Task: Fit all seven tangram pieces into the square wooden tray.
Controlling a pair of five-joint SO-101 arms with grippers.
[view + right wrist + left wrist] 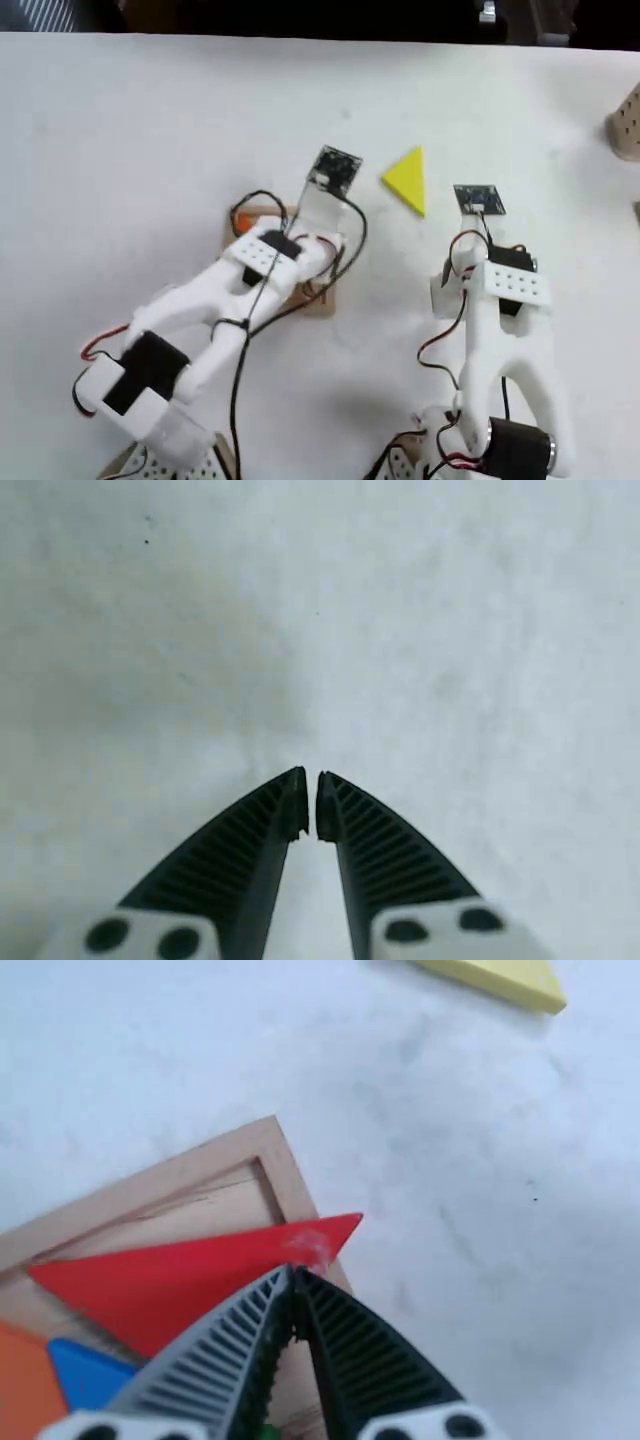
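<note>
The square wooden tray (190, 1165) holds a red triangle (170, 1275) whose point lies over the tray's corner rim and sticks out above the table. Beside the red triangle sit a blue piece (85, 1370) and an orange piece (18, 1392). My left gripper (293, 1278) is shut, with its tips resting on the red triangle near that overhanging point. In the high view the left arm (270, 255) covers most of the tray (322, 300). A yellow triangle (408, 180) (500, 978) lies loose on the table beyond the tray. My right gripper (310, 805) is shut over bare white table.
The right arm (505, 290) stands to the right of the tray, just short of the yellow triangle. A wooden block with holes (626, 125) sits at the table's right edge. Red and black cables (335, 255) loop around the left arm above the tray.
</note>
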